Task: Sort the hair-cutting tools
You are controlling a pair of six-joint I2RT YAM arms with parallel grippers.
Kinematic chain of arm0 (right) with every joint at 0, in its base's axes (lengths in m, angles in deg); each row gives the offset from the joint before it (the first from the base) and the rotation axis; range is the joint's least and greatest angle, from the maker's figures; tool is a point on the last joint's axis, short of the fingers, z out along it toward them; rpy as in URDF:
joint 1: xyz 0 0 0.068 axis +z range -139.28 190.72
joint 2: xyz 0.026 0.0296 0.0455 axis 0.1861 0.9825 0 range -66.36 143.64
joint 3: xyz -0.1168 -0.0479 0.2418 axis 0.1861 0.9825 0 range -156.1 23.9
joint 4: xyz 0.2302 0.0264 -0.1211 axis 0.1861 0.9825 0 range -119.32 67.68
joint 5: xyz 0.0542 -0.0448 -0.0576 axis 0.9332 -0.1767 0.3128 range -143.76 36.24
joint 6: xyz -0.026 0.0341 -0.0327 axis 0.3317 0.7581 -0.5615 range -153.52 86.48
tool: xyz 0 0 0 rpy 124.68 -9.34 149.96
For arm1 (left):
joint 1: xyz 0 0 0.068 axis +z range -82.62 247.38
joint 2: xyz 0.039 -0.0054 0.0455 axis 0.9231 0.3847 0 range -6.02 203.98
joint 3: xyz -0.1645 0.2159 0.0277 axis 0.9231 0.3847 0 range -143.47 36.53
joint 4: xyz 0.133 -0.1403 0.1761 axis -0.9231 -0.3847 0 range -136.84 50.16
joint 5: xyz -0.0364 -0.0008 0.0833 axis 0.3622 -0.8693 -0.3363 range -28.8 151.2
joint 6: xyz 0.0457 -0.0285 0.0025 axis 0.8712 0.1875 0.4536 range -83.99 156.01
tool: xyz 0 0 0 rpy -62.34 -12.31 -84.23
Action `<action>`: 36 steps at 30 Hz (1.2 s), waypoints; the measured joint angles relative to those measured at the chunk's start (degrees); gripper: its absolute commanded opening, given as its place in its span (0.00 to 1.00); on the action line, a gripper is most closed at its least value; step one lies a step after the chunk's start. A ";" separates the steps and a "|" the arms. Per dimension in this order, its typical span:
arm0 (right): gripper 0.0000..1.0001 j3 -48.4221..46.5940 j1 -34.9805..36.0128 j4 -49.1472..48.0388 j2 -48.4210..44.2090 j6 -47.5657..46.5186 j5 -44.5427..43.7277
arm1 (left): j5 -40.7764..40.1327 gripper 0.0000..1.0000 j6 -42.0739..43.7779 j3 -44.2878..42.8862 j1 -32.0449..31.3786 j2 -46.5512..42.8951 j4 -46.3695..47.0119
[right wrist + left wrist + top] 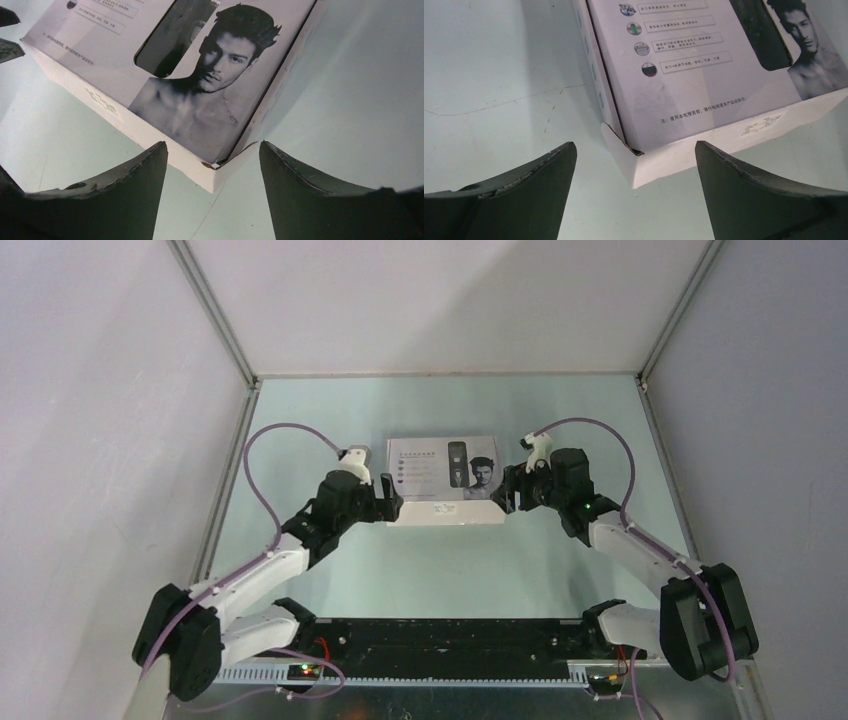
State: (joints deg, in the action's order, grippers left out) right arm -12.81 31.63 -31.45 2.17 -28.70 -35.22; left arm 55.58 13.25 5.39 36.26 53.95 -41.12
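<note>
The pale green tabletop (440, 560) carries a white box (445, 480) lying flat at its middle, printed lid up. The left tool (635, 146) stands wide, jaws either side of the box's near left corner and not touching it. The right tool (212, 144) stands wide at the near right corner. The hair clipper (172, 40) shows through a window in the lid beside the printed face.
</note>
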 measured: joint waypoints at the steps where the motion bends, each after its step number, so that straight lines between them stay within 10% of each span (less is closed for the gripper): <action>1: 0.73 0.04 -0.31 0.00 0.48 -0.31 0.61 | 0.13 0.96 0.33 0.00 0.00 0.83 0.50; 36: 0.68 4.24 -3.78 -2.86 7.17 12.79 10.86 | 17.38 0.95 -9.99 -1.20 6.49 8.92 3.13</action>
State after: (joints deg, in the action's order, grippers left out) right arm -8.57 27.85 -34.31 9.34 -15.92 -24.35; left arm 72.95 3.26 4.19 42.76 62.86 -37.99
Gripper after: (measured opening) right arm 0.704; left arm 0.980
